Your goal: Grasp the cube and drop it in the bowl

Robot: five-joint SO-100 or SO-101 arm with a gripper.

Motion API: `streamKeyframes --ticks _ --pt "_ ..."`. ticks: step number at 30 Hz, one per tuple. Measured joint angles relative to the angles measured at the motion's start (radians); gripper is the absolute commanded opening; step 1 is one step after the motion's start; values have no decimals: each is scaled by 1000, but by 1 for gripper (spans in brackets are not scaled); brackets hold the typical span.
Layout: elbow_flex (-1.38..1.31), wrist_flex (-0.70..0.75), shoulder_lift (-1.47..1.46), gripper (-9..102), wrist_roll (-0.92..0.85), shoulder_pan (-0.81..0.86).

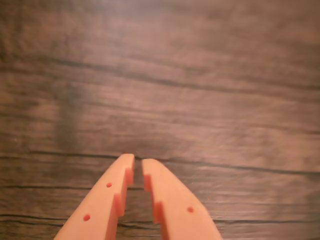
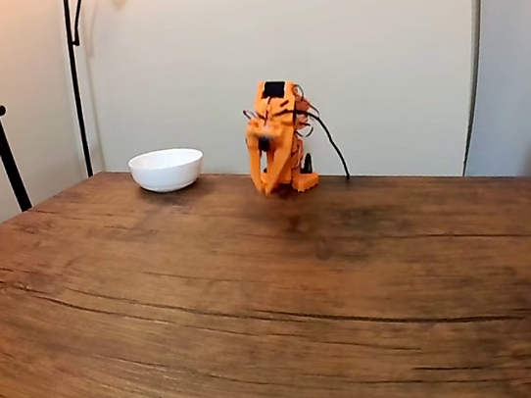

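Two orange fingers (image 1: 122,172) of gripper (image 1: 138,165) nearly closed, empty; bowl (image 2: 166,168) near table (image 2: 263,318) edge

Glossy white bowl (image 2: 166,169) upright on the table's far left, in the fixed view.

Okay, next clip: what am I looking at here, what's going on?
A small orange arm sits folded at the far side of a wooden table, with a white bowl standing to its left in the fixed view. In the wrist view the gripper points down over bare wood, its orange fingers nearly together with only a narrow gap and nothing between them. Nothing is being held as the gripper closes again.
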Motion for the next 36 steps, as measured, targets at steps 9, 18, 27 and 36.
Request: streamKeyframes --ticks 9,18,27,36 --pt "31 18 -6 0 -69 3" --pt "28 189 11 0 -67 71" --pt "28 189 12 0 -67 64" --pt "28 189 12 0 -67 64"
